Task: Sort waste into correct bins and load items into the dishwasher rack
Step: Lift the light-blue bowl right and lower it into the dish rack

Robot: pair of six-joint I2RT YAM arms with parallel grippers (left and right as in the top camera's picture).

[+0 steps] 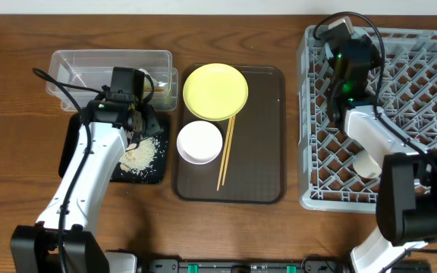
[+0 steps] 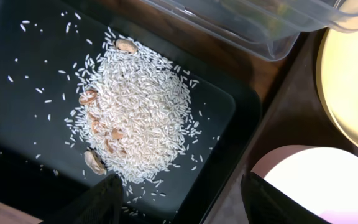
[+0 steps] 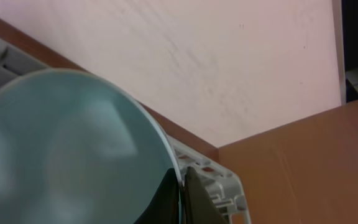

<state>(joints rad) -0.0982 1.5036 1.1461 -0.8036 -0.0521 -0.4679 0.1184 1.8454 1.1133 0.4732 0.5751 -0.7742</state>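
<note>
Beige rice crumbs [image 2: 135, 118] lie heaped in the shallow black tray [image 2: 23, 112], with loose grains scattered around the pile and a few brownish bits mixed in. The left gripper [image 2: 185, 208] hangs well above that heap, its two fingers spread apart with nothing between them. Behind the black tray, just beside it, stands the clear container [image 1: 89, 64]. In the middle of the wooden table [image 1: 14, 152] sits the brown serving tray [image 1: 264, 136]. On it, the yellow plate [image 1: 215, 91] lies at the far end and the white bowl [image 1: 199, 142] sits just in front of the plate. The chopsticks [image 1: 226, 152] lie along the bowl's right side, running from the plate's edge toward the near end. The grey rack [image 1: 423, 114] fills the right side of the table, and a pale cup [image 1: 366, 165] rests among its pegs near the front left. The right gripper [image 3: 180, 196] is over the rack's far left part, clamped on the rim of the light blue bowl [image 3: 73, 149]. The bowl is held close to a corner of the rack; whether it touches the pegs cannot be told.
</note>
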